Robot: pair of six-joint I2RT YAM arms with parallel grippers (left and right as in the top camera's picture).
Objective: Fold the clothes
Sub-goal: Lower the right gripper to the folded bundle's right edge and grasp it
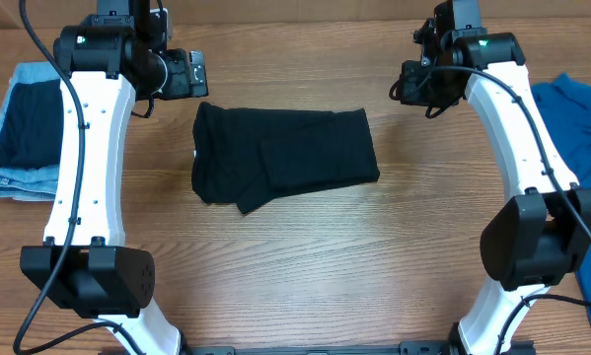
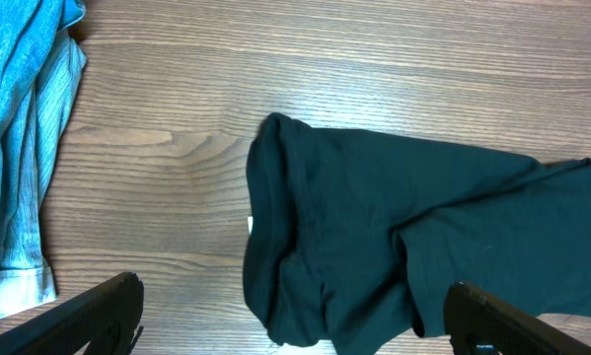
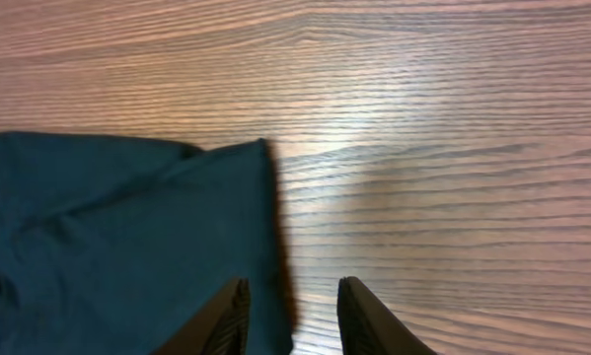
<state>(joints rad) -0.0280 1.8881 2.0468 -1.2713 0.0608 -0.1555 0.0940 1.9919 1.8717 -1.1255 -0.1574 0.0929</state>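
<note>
Folding looks almost done. The black T-shirt [image 1: 285,156] lies in the middle of the table [image 1: 295,266], folded into a short, wide block. One corner sticks out at the bottom left, and the edges do not line up well. So I think a little tidying or one more fold is left.

The left gripper [image 2: 295,325] hangs above the shirt's left end. Its jaws are spread wide and hold nothing. The right gripper [image 3: 290,316] is over the shirt's right edge. Its jaws are a little apart, with only wood and the shirt's edge showing between them. It is not pinching anything.

Some things are hard to see. The sleeves and neck are tucked inside the folds. A tiny white bit at the shirt's left edge may be the tag, but it is too small to tell. The left arm covers part of the jeans [image 1: 19,133]. The blue garment [image 1: 581,128] is cut off at the right side.
</note>
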